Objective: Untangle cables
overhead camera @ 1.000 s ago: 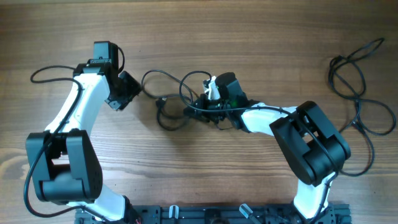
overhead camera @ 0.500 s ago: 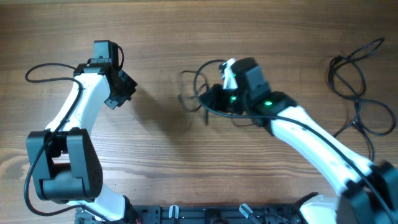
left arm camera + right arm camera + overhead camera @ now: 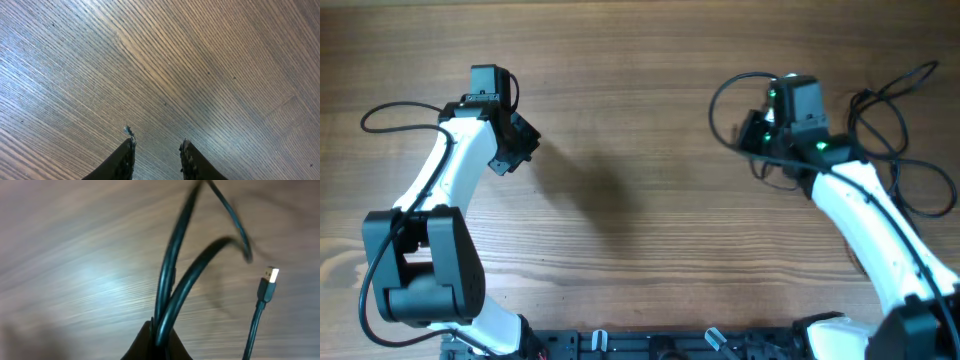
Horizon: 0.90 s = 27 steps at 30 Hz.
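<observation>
My right gripper (image 3: 763, 133) (image 3: 161, 330) is shut on a black cable (image 3: 718, 112) (image 3: 187, 287) at the right of the table. Two strands run up from between its jaws. The cable hangs below the gripper, and its metal-tipped plug (image 3: 270, 275) dangles over the wood in the right wrist view. A second black cable (image 3: 898, 150) lies in loose loops at the far right. My left gripper (image 3: 523, 141) (image 3: 157, 150) is at the left, far from both cables. It is open over bare wood with nothing between its fingers.
The wooden table (image 3: 620, 220) fills the view. The left arm's own thick black wire (image 3: 395, 112) loops out at the far left. A black rail (image 3: 670, 345) runs along the near edge between the two arm bases.
My right gripper has swept from the table's middle to the right, carrying the cable with it. The left gripper drew back slightly at first, then stayed put.
</observation>
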### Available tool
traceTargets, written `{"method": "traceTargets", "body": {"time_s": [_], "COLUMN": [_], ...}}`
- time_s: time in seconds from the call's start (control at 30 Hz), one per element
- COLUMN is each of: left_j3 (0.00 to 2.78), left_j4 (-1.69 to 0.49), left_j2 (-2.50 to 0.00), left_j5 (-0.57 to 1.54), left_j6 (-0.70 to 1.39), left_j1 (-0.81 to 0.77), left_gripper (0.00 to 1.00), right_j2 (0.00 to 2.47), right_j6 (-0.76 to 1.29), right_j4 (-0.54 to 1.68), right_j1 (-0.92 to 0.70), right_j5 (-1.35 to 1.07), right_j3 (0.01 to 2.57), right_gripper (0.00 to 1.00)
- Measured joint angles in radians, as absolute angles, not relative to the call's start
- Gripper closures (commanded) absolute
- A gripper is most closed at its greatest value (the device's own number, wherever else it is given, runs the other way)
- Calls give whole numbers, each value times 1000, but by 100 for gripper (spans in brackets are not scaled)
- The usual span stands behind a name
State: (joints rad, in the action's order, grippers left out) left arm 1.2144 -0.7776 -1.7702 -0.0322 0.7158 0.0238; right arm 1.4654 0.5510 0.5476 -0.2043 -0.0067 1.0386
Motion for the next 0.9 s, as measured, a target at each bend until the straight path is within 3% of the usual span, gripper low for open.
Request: {"method": "traceTargets", "body": {"time_s": [0.5, 0.9], "left_j3": [1214, 1214], "left_j4": [-778, -778], "left_j2": [-1770, -1770], "left_j5": [-32, -32], "left_j6": [716, 716], "left_j1": [24, 24], "left_gripper": [63, 63], "right_j2": [1727, 1765], "right_j6": [503, 524], "right_j4": [580, 545], "right_j1": [111, 453], "right_j5": [122, 151], "right_j3": [1039, 1039], "right_gripper": [96, 95]}}
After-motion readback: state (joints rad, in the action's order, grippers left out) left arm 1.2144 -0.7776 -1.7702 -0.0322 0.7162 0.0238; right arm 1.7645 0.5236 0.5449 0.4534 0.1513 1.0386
